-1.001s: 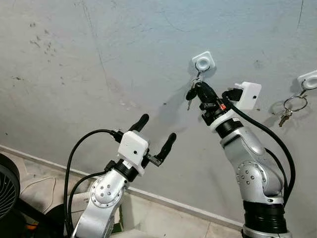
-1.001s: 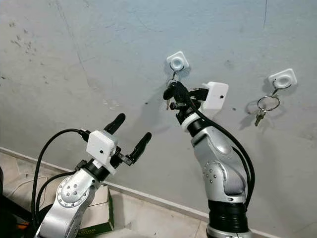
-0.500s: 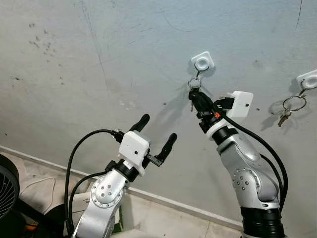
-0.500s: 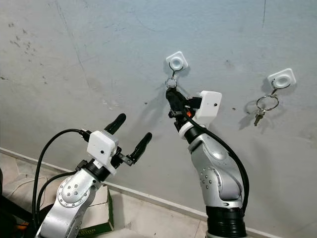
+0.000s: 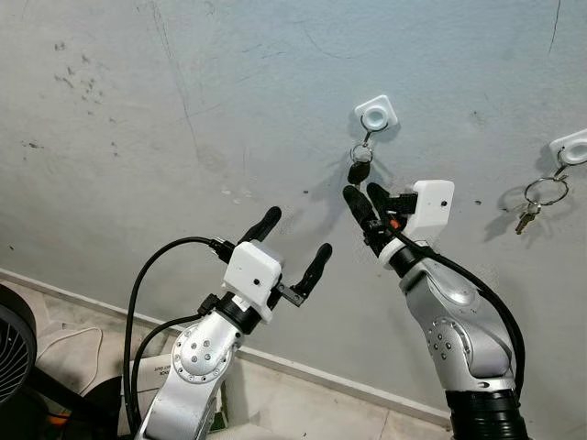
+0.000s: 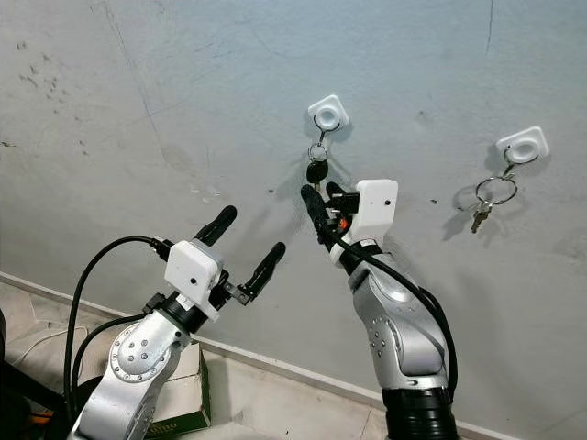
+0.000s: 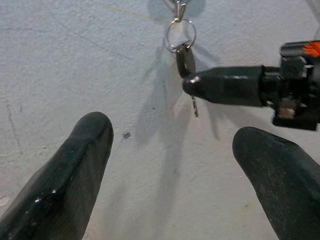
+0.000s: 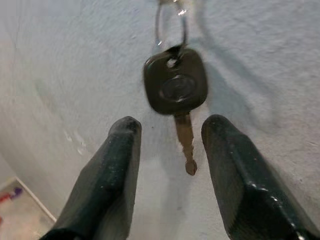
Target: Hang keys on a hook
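Observation:
A white square hook is stuck on the grey wall. From it hangs a black-headed key on its ring, free of any grip. My right gripper is just below the key, open, fingers pointing up at the wall. In the right wrist view the key dangles slightly blurred above the two spread fingers. My left gripper is raised lower and to the left, open and holding nothing. The left wrist view looks at the key and a right gripper finger.
A second white hook to the right carries a ring with keys. A black fan stands at the lower left. A green box and cables lie on the floor by the wall.
My right gripper has opened, let go of the key and dropped back down from the hook. The key now hangs on its own. The left arm has barely shifted.

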You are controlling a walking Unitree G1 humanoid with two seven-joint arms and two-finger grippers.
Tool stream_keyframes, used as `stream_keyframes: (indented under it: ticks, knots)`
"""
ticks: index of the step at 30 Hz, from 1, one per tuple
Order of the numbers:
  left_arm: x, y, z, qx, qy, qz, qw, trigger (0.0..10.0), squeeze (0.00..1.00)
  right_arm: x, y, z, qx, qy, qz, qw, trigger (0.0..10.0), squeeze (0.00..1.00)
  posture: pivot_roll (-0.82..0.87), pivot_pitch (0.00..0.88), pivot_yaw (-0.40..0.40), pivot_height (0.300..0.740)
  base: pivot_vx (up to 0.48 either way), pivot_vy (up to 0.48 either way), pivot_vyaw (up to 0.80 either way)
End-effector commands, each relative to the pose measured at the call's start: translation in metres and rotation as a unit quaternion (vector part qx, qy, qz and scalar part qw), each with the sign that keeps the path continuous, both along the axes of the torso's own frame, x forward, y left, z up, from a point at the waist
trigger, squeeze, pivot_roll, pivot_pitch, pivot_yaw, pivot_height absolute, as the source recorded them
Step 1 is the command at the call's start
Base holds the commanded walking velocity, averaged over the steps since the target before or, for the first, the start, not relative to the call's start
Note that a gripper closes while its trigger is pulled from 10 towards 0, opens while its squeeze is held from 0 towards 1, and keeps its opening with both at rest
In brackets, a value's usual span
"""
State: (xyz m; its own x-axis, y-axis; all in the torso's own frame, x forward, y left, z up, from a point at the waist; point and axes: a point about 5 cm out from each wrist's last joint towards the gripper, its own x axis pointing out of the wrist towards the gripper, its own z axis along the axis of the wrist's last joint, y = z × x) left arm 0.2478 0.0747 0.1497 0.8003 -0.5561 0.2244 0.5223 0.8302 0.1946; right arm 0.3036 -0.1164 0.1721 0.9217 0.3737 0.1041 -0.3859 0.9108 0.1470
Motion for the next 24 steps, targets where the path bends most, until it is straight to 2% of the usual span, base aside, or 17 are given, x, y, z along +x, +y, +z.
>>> stream_keyframes:
  ticks: [1,3,9,19,21,24]
  knots:
    - [0.001,0.002,-0.001,0.009,-0.004,0.009,1.0,10.0,0.0,-0.003,0.002,-0.002,-0.012,-0.002,0.004,1.0,10.0,1.0,0.03,0.0,0.042,0.74,0.0,0.0,0.0]
    - [0.002,0.014,-0.002,0.009,-0.004,0.052,0.999,10.0,0.0,-0.007,0.004,0.0,-0.021,-0.01,0.01,1.0,10.0,1.0,0.02,0.0,0.044,0.74,0.0,0.0,0.0]
    - [-0.002,0.026,-0.006,0.018,0.004,0.07,0.997,10.0,0.0,-0.018,-0.001,-0.003,-0.035,-0.016,-0.005,0.999,10.0,1.0,0.03,0.0,0.044,0.74,0.0,0.0,0.0]
    - [-0.014,0.048,-0.017,0.034,0.031,0.105,0.993,10.0,0.0,-0.055,-0.014,-0.022,-0.068,-0.003,-0.038,0.997,10.0,1.0,0.03,0.0,0.044,0.74,0.0,0.0,0.0]
    - [-0.019,0.055,-0.022,0.044,0.04,0.12,0.991,10.0,0.0,-0.063,-0.022,-0.028,-0.086,0.005,-0.072,0.994,10.0,1.0,0.03,0.0,0.044,0.74,0.0,0.0,0.0]
    - [-0.021,0.058,-0.024,0.05,0.044,0.131,0.989,10.0,0.0,-0.066,-0.025,-0.029,-0.098,0.006,-0.086,0.991,10.0,1.0,0.03,0.0,0.045,0.74,0.0,0.0,0.0]
